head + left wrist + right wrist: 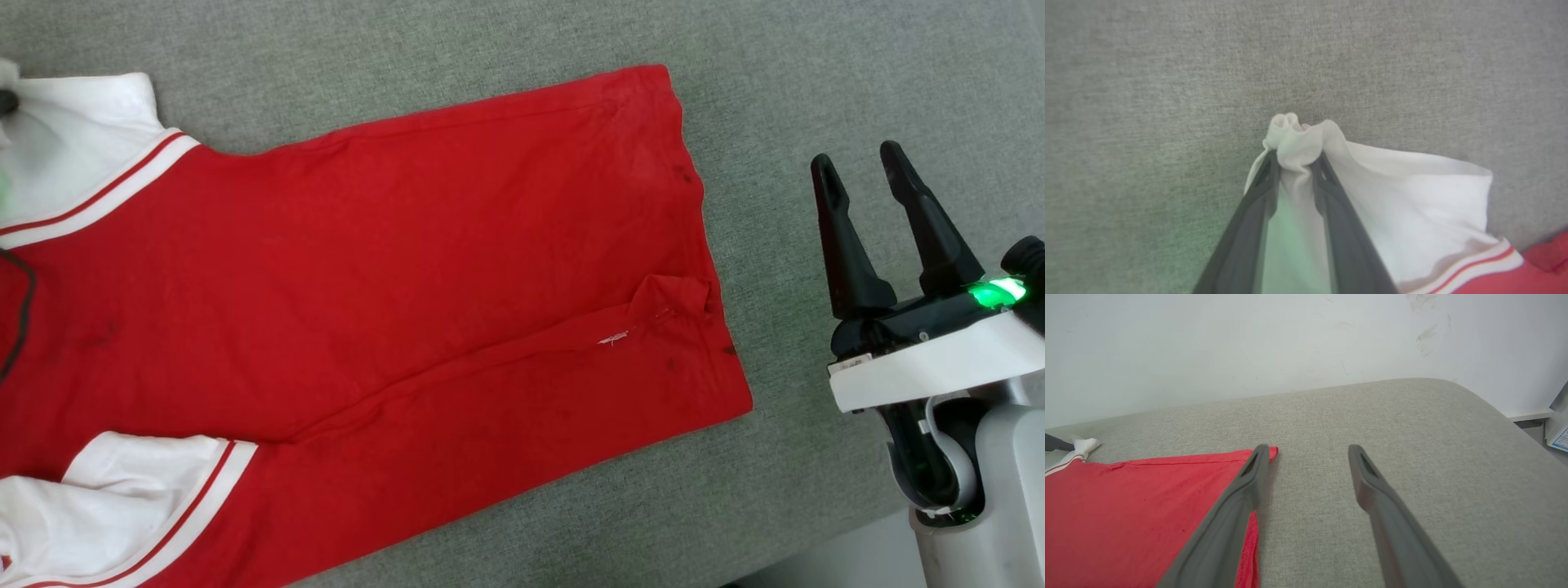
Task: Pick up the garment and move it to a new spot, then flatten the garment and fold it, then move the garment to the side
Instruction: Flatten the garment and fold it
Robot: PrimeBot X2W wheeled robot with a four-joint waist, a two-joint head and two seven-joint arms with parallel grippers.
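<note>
**A:** What takes up the most room?

**B:** A grey woven cushion (816,82), broad and flat. In the right wrist view a plain white wall (1208,343) rises behind its far edge.

**A:** And where is the garment?

**B:** The garment (408,269) lies spread on the cushion with a plain red face up. Its hem points toward the robot's right, and its shoulders run off the left edge of the head view. The far sleeve (73,139) is white and drawn out to a point. The near sleeve (122,490) is bunched at the lower left. Striped trim (106,200) in red and white joins each sleeve to the body.

**A:** What about the arms?

**B:** The right gripper (857,159) sits beside the hem, off the cloth, with a strip of bare cushion between them. Its fingers are spread apart and hold nothing. From its own wrist camera one finger crosses the hem's corner in the picture, but I cannot tell whether it touches. The left gripper (1297,159) is at the far sleeve. Its fingers are clamped on the sleeve's gathered tip, and a knot of white cloth pokes out past them.

**A:** Is anything in the way on the shirt itself?

**B:** A small raised fold (669,298) stands near the hem, with a long crease running from it toward the near sleeve. Beside the fold lies a white scrap (614,337), either thread or a tag. Dark specks (684,171) dot the hem area. A green light (992,292) glows on the right wrist.
</note>
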